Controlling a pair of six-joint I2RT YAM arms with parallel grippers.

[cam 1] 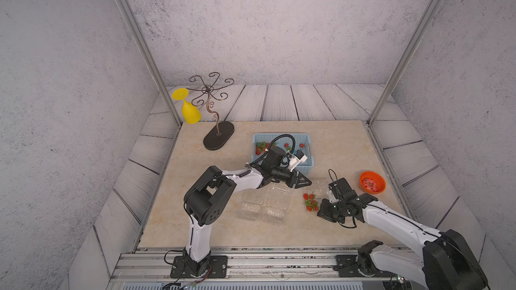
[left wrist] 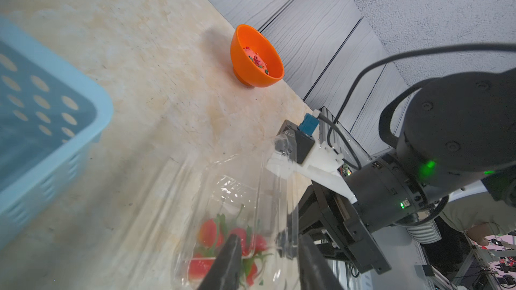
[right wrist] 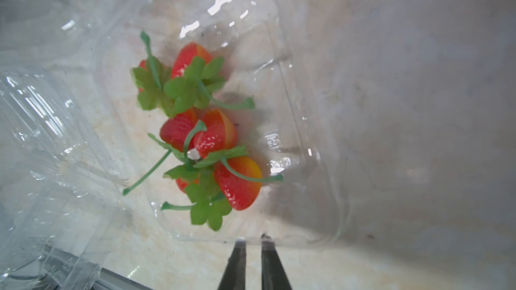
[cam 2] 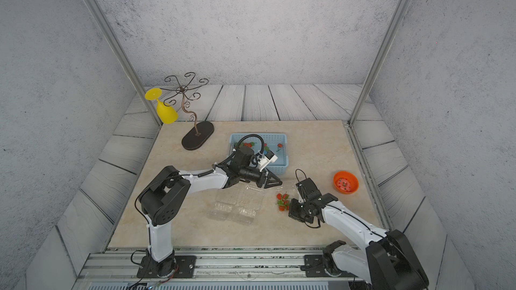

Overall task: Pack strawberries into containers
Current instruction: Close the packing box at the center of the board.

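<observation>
Between both grippers: filled container (right wrist: pixel 293 107), strawberries (right wrist: pixel 215 135) heaped inside. Right gripper (right wrist: pixel 253 242) pinches its rim, berries just beyond the tips; left gripper (left wrist: pixel 268 244) clamps the opposite clear edge.

Three clear clamshell containers (cam 1: pixel 276 205) are sitting on the tabletop (cam 1: pixel 181 149), two lying empty and one, the filled clamshell (right wrist: pixel 282 59), holding about six strawberries (right wrist: pixel 240 188), some half hidden under leaves. At least four basket strawberries (cam 1: pixel 261 148) are showing in the single light blue basket (cam 1: pixel 262 137), with an arm covering part of it. One orange bowl (left wrist: pixel 245 76), one yellow goblet (cam 1: pixel 190 112) and one metal stand (cam 1: pixel 218 135) are standing alongside, while two robot arms, the left arm (cam 1: pixel 240 181) and the right arm (cam 1: pixel 391 216), are reaching over the tabletop.
</observation>
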